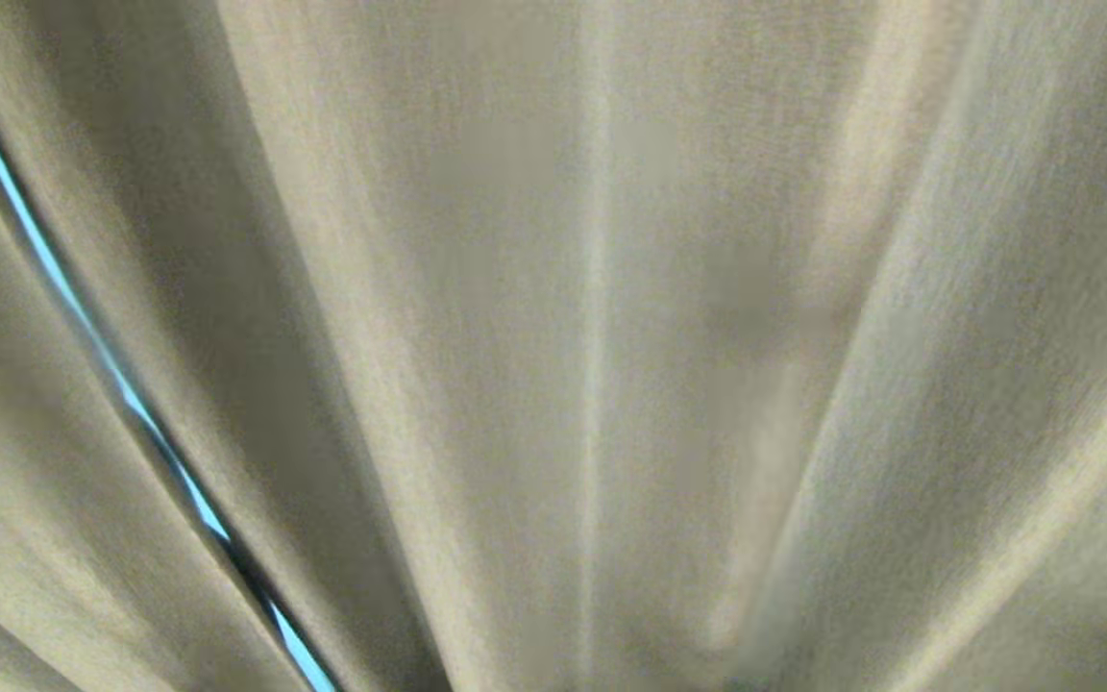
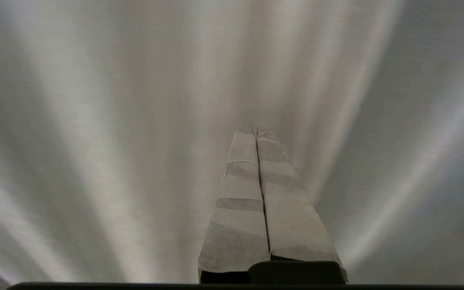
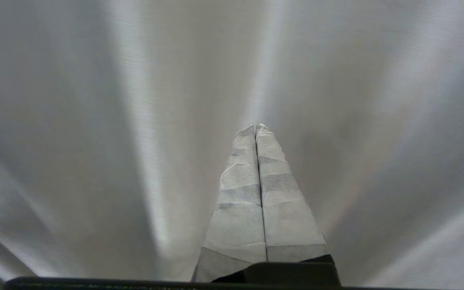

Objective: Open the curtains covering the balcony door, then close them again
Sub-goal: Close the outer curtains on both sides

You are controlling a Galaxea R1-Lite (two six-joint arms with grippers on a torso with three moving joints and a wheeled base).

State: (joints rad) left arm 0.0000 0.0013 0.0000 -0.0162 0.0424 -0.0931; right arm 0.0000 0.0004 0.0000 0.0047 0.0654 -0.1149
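Close Up Against the Drawn Curtains

Up close, the head view is filled edge to edge by the curtains [image 1: 611, 336]: cream-beige woven cloth hanging in broad pleats that fan out from the lower middle. On the left a narrow slit [image 1: 83, 317] between two folds runs diagonally and lets through a thin line of bright bluish light, edged dark. Neither arm shows here, and no writing or label is visible on the fabric.

From the left wrist view, the left gripper [image 2: 256, 131] points at pale pleated cloth [image 2: 115, 121], its tape-wrapped jaws pressed together, pinching nothing.

From the right wrist view, the right gripper [image 3: 256, 128] likewise faces the folds [image 3: 135, 121], its wrapped jaws pressed together and empty. Whether either tip touches the cloth cannot be told.
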